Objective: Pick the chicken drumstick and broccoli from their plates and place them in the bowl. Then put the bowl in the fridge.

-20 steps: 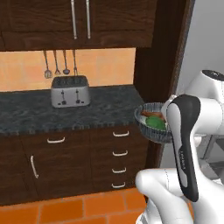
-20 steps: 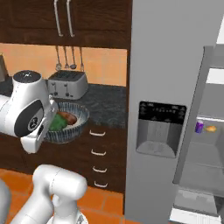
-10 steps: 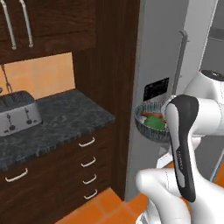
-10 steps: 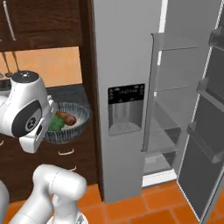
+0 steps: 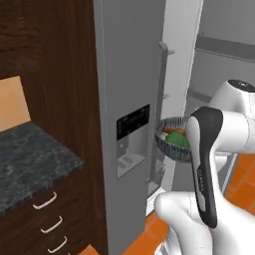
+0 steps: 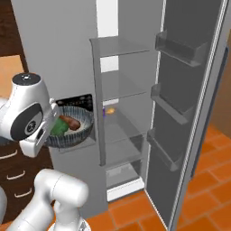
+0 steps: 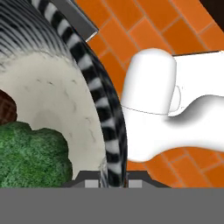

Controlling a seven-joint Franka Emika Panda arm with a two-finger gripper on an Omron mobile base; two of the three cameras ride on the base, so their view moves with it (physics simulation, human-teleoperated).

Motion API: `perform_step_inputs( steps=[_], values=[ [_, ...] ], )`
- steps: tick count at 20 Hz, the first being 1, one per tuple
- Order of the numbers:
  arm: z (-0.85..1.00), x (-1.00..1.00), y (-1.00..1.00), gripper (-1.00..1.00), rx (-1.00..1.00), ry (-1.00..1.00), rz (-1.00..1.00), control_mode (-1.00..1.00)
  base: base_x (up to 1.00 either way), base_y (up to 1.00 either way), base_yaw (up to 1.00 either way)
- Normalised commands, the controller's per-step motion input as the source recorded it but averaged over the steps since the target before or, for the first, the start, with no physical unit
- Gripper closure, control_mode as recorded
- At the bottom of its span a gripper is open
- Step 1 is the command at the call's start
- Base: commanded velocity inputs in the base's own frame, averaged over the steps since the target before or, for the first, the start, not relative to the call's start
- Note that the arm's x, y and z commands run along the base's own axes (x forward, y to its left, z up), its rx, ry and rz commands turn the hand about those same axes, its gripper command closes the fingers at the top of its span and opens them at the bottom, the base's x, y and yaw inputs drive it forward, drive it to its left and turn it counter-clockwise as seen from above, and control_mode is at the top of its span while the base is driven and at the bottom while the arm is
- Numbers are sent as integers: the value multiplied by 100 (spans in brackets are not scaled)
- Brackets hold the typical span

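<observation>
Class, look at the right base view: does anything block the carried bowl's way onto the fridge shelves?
Nothing visible does. The fridge door stands open; the bowl, holding drumstick and broccoli, hangs left of the bare shelves. A small orange item and a small purple can sit far back.

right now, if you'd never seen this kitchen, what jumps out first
The fridge stands wide open, its pale shelves bare but for a small orange thing and a small purple can on a middle shelf. In front of its closed left door the arm holds up the ribbed dark bowl, level, with the chicken drumstick and broccoli inside. In the hand view the rim runs down between the fingers, above orange floor tiles.
</observation>
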Motion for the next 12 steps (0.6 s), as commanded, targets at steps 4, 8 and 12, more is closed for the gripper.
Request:
perform_step_inputs(
  steps=[4,8,12],
  values=[
    [0,0,0,100,0,0,0,100,71,-77,0],
    [0,0,0,100,0,0,0,100,79,-47,2],
    [0,0,0,100,0,0,0,100,72,7,1]
  ],
)
